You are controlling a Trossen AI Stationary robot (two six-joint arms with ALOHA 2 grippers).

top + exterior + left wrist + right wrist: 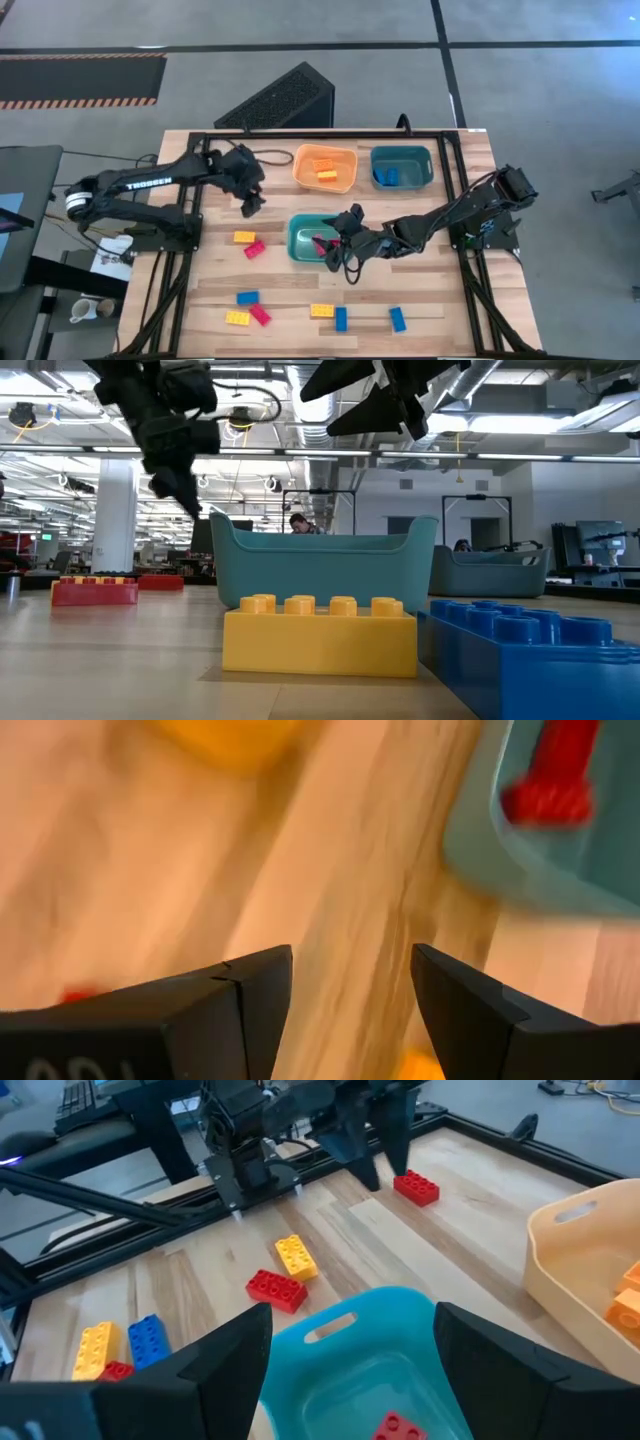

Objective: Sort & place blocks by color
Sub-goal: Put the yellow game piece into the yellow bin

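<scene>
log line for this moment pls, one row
left gripper: open, empty, over table near red block | right gripper: open, empty, over near teal bin | red block in bin

bare wood open around the table (pixel 430 295) centre-right, three bins (pixel 324 167) clustered toward the far side, scattered blocks (pixel 246 243) dotting the near and left boards

Three bins stand on the counter (pixel 430 300): two side by side at the far edge (pixel 325 168) (pixel 402 167); the third bin (pixel 310 240) nearer centre, before them; blocks lie in each bin; loose blocks (pixel 245 238) lie left of the third bin and along the near edge (pixel 322 311).
</scene>
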